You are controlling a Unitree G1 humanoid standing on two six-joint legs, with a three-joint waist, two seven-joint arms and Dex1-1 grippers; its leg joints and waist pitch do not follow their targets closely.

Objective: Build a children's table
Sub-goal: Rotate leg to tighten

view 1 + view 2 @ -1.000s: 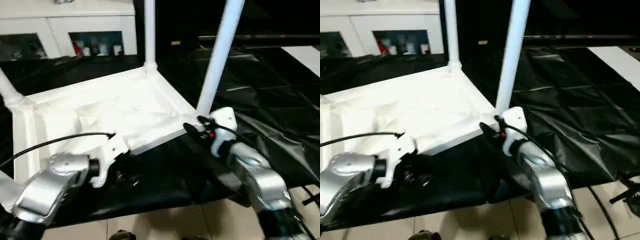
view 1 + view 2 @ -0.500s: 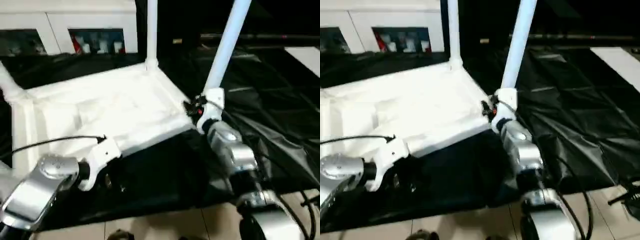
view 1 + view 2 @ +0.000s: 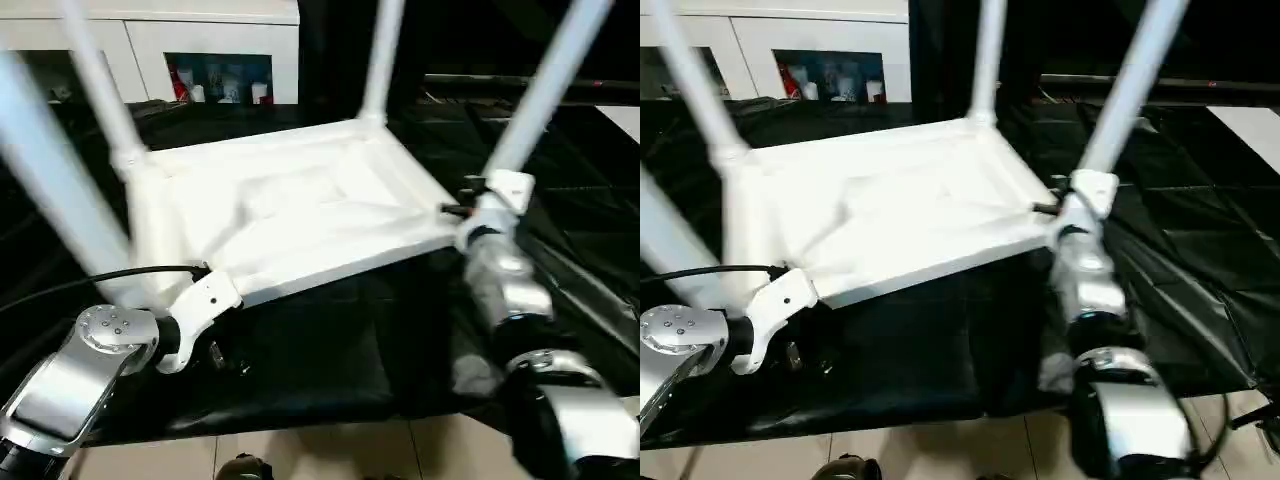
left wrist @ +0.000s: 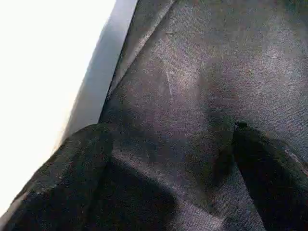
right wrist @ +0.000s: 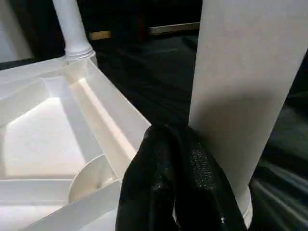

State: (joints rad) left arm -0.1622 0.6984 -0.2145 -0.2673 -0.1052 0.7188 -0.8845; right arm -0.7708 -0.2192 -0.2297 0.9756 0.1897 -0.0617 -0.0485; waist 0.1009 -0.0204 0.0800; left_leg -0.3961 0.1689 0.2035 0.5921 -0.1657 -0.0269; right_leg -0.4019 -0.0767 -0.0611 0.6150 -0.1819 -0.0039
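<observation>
Upside down on the black plastic sheeting (image 3: 560, 250) that covers the surface: small white plastic children's table (image 3: 300, 215), ribbed underside up, long white tubular legs rising from round corner sockets. Four legs in view from the head camera: far leg (image 3: 381, 60), right-hand near leg (image 3: 540, 90), far-left leg (image 3: 100, 90), and a blurred one close to the camera at the left (image 3: 50, 190).

Probably light for its bulk and fairly stiff; hollow moulded plastic, smooth and likely slippery on the round tubes. Long legs give leverage, so a push high up would likely tip or skid the whole piece on the slick sheeting. Best hold, at a guess: low on a leg just above its socket, or on the rim of the top, where the ribs stiffen it.

Right gripper (image 5: 178, 183) at the foot of the right-hand near leg (image 5: 245, 86), jaws pressed together, black fingers against the tube beside its socket; gripping the thin rim of the top. Left gripper (image 4: 173, 178) below the near edge of the top, jaws spread wide over the sheeting, empty.

Containers: white cabinet with glass-fronted shelves (image 3: 220, 45) in the background, small red and white items behind the glass, too small to identify. Ribbed compartments of the underside (image 5: 43, 139) empty.
</observation>
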